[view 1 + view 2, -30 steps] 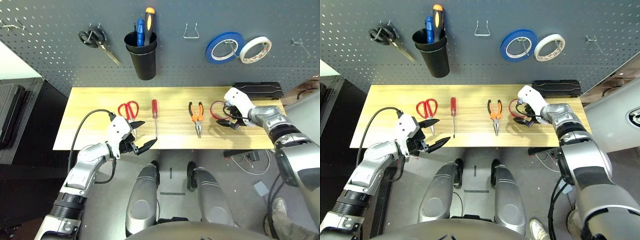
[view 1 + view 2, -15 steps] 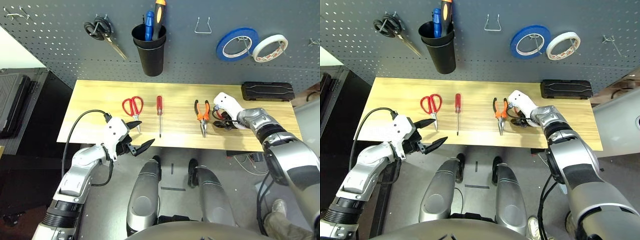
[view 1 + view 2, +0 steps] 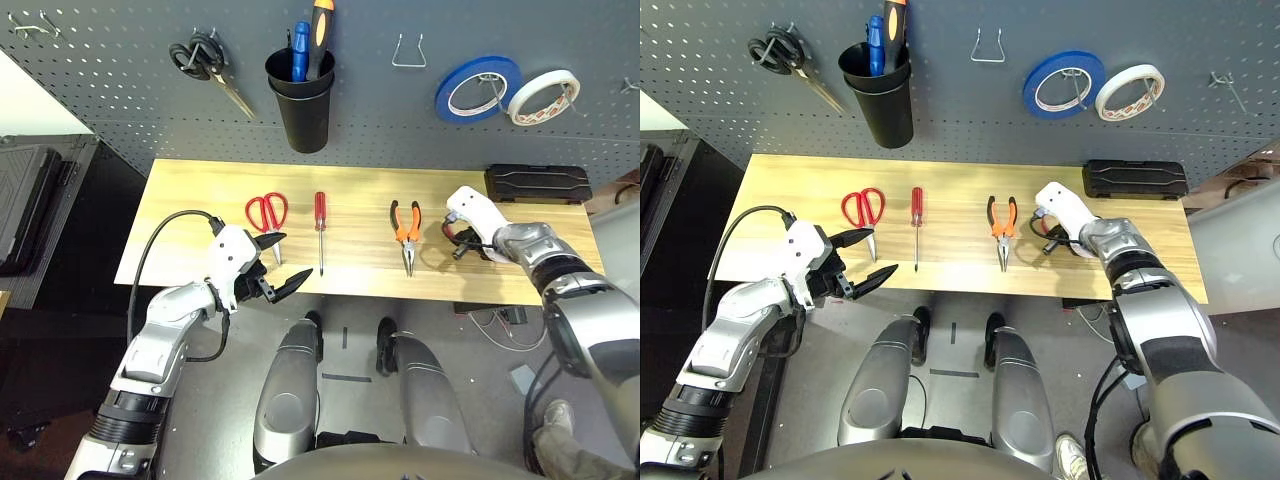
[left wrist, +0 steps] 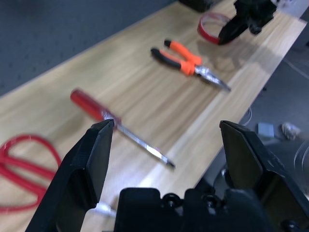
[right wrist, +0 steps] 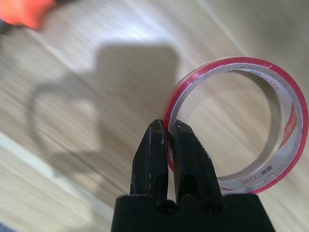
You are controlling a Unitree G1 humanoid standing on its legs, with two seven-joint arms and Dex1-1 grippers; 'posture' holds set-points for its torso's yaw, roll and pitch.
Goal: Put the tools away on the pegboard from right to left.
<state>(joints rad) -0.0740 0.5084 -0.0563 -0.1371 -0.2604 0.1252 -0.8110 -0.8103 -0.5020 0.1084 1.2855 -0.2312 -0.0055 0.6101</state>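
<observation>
One thin red tape ring (image 5: 241,121), wall pinched between right gripper (image 5: 167,145) fingers at the surface's right end; left gripper (image 4: 166,159) fingers spread, empty.

— Head pair? Looked forward and down from above at the counter (image 3: 200,200) and pegboard (image 3: 120,90), sharing nearly the same scene.

— Wrist cameras? Sat close, peering along each claw: left claw (image 4: 164,140) across the counter, right claw (image 5: 167,140) nearly against the tape ring (image 5: 289,121).

Wooden table (image 3: 200,215) — scissors (image 3: 264,214), screwdriver (image 3: 320,224), pliers (image 3: 405,227), black case (image 3: 536,184)
</observation>
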